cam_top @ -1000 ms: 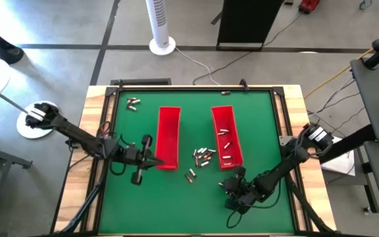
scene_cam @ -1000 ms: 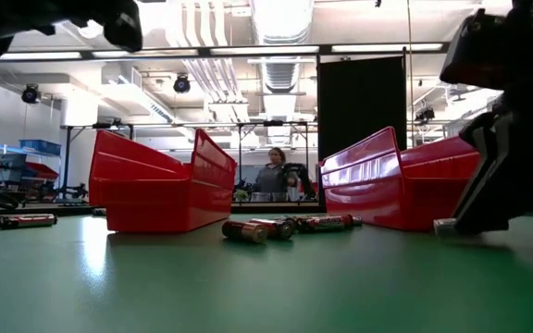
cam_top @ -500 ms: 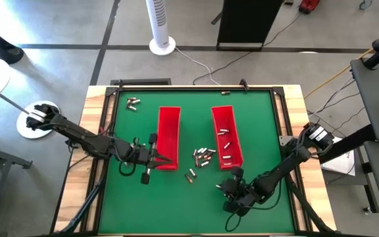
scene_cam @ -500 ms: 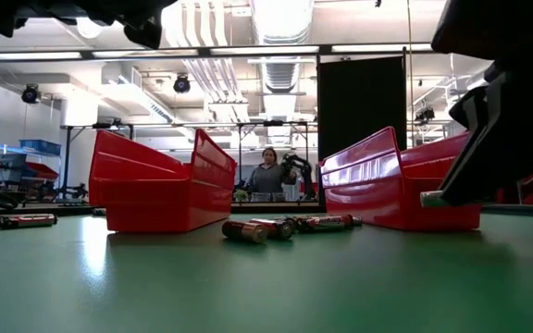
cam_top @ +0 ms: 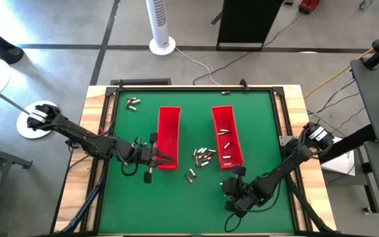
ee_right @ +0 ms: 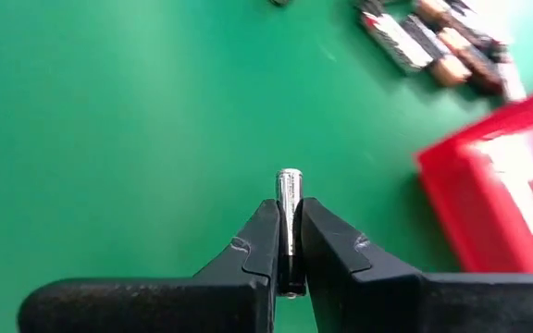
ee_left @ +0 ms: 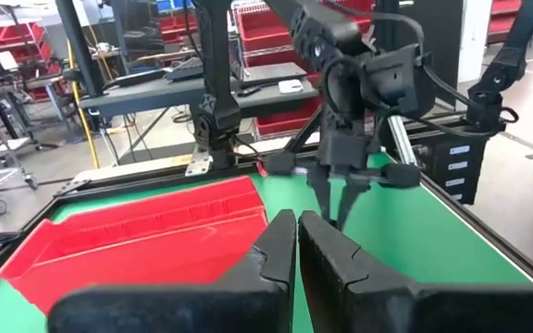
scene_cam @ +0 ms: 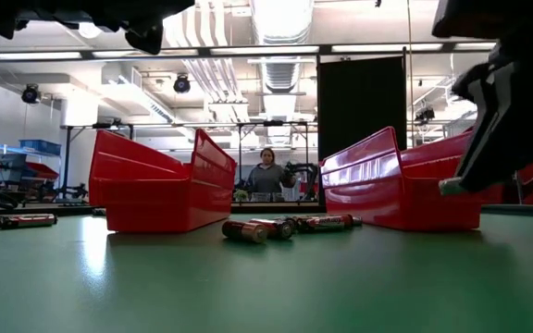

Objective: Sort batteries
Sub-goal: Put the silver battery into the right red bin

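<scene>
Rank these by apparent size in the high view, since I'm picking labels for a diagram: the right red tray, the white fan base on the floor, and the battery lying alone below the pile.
1. right red tray, clearly largest.
2. white fan base, much smaller.
3. lone battery, smallest by far.

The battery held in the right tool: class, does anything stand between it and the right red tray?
Nothing visible does. The right tool is shut on the battery above bare green table, and the right red tray lies just beyond. The loose battery pile sits to the side, between the trays.
</scene>
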Controlling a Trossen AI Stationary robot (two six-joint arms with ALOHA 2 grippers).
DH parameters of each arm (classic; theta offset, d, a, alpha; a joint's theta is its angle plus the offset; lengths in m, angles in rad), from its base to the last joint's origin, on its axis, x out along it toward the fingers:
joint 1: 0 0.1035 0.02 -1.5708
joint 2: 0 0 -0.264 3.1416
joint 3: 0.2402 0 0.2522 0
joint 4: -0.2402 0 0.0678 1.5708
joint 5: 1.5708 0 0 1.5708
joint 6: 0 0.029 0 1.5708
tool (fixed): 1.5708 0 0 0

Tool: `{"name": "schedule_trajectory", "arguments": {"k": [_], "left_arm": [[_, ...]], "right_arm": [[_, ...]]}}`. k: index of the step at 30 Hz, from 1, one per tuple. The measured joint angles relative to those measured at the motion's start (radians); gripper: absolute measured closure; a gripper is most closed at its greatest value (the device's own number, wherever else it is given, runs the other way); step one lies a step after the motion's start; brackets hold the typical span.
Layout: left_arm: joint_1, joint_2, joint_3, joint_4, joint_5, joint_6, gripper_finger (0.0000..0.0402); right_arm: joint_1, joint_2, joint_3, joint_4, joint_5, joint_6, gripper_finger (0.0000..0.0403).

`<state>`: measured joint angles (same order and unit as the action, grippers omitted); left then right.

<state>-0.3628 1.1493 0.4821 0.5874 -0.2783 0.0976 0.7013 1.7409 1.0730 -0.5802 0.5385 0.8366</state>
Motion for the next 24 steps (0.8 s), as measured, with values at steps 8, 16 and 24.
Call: {"name": "schedule_trajectory", "arguments": {"k": [8, 16, 24], "left_arm": [[0.0, 0.028, 0.001, 0.028, 0.002, 0.008, 0.0402], [0.0, 0.069, 0.047, 0.013, 0.008, 0.006, 0.0402], [0.0, 0.112, 0.092, -0.031, 0.008, 0.023, 0.0402]], "right_arm": [[-0.038, 0.0, 0.133, -0.315, 0.012, -0.074, 0.0374], [-0.165, -0.001, 0.143, -0.363, -0.033, -0.326, 0.0374], [-0.24, -0.001, 0.177, -0.342, -0.105, -0.437, 0.0374]]}}
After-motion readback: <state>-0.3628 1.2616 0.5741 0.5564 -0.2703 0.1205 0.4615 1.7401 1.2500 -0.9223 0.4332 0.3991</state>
